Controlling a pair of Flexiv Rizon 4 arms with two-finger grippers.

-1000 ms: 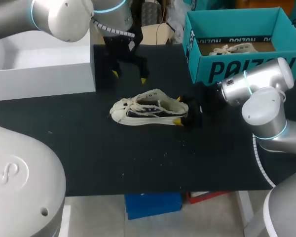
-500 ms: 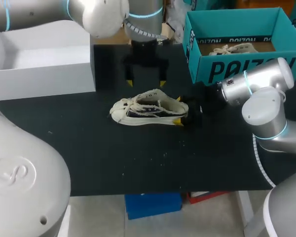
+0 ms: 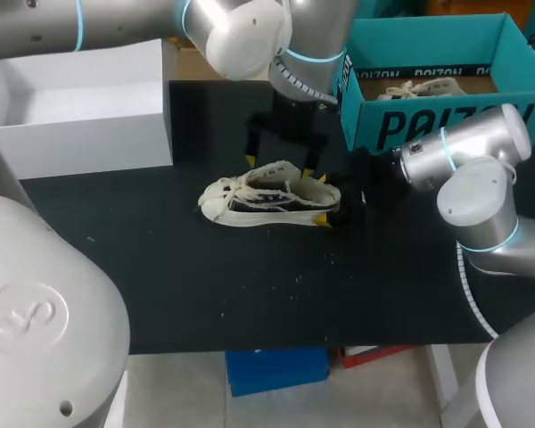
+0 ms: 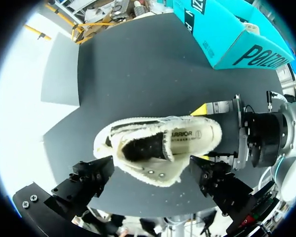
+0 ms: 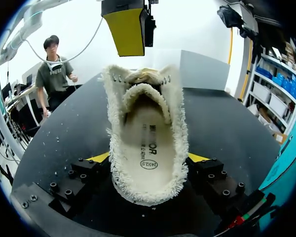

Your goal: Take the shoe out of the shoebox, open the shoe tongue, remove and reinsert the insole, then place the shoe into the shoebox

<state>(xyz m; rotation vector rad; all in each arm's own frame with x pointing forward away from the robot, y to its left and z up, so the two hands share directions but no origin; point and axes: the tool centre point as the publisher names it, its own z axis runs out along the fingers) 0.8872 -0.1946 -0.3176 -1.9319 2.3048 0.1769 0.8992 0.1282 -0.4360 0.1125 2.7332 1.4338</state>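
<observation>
My right gripper (image 5: 148, 159) was closed on the heel of the shoe (image 5: 147, 143), one finger pressing each side. My left gripper (image 4: 150, 170) hung wide open above the shoe's collar, its fingers (image 4: 86, 180) on either side and holding nothing. The shoe sat upright near the middle of the black table (image 3: 160, 267), its long axis across the table, toe toward my left. The teal shoebox (image 3: 419, 116) stood near my right gripper with a second shoe (image 3: 423, 87) inside. A white box (image 3: 80, 125) sat well off to the left.
</observation>
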